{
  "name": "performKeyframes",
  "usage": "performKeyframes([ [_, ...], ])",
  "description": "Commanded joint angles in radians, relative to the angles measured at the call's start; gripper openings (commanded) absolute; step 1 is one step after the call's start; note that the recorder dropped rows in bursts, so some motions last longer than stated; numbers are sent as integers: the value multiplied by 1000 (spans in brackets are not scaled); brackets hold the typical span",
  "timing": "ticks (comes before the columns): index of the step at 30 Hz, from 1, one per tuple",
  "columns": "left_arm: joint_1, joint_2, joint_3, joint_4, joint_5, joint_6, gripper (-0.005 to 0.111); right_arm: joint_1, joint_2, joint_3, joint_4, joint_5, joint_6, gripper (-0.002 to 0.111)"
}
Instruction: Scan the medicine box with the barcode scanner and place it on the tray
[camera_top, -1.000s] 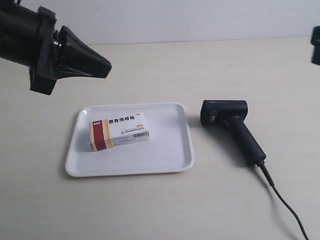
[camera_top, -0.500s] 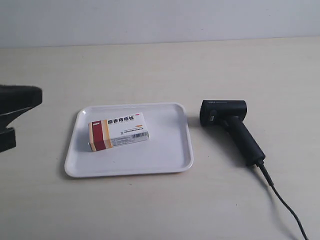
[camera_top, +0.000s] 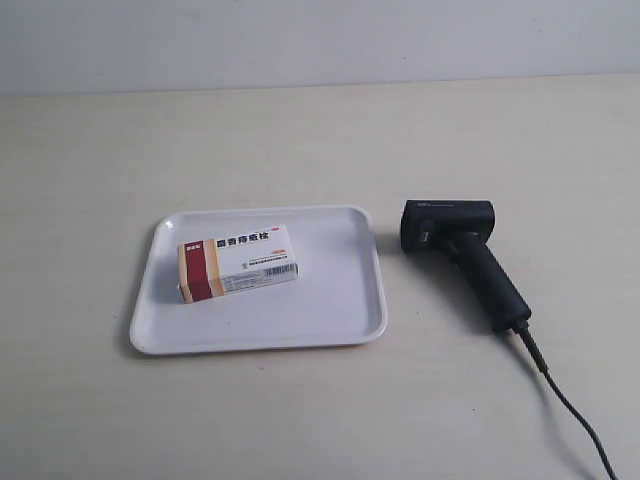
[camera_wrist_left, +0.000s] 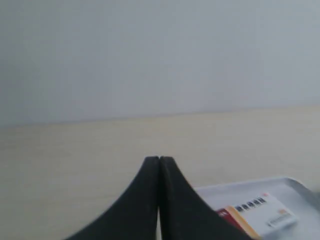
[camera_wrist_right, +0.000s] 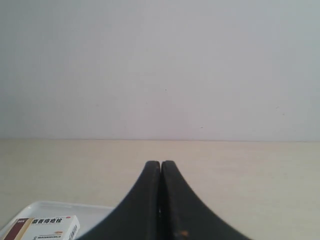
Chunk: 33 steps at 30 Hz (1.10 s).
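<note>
White medicine box lies beyond closed left tool.

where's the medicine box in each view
Exterior view: medicine box lies in the tray's left half.
Left wrist view: box at lower right, behind the shut end effector.
Right wrist view: box at bottom left corner.
Shared landmark: the white tray under the box.

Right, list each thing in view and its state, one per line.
medicine box: lying flat inside the tray, closed, free
tray: flat on the table, holding the box
barcode scanner: lying on the table beside the tray, unheld
left gripper: shut, empty
right gripper: shut, empty
</note>
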Motion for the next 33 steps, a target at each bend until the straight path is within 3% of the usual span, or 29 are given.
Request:
performKeyframes([
  [1,100,-200,64,-22,-60,-1,1,-3,-8,3,0,-14,5,1],
  [4,103,-244,88,-4,-58,-4,1,-3,-8,3,0,-14,5,1],
  [6,103,-269,95,193,-80,-182,1,-3,-8,3,0,-14,5,1],
  [10,103,-269,95,1154,-82,-1097,1,-3,-8,3,0,-14,5,1],
  [12,103,-269,95,1471,-64,-1455,1,-3,-8,3,0,-14,5,1],
  [13,103,-269,95,1540,-54,-1551,1,-3,-8,3,0,-14,5,1],
  [23,103,-269,95,1637,82,-1619,1,-3,-8,3,0,-14,5,1],
  [33,103,-269,95,1661,97,-1648,1,-3,-8,3,0,-14,5,1],
])
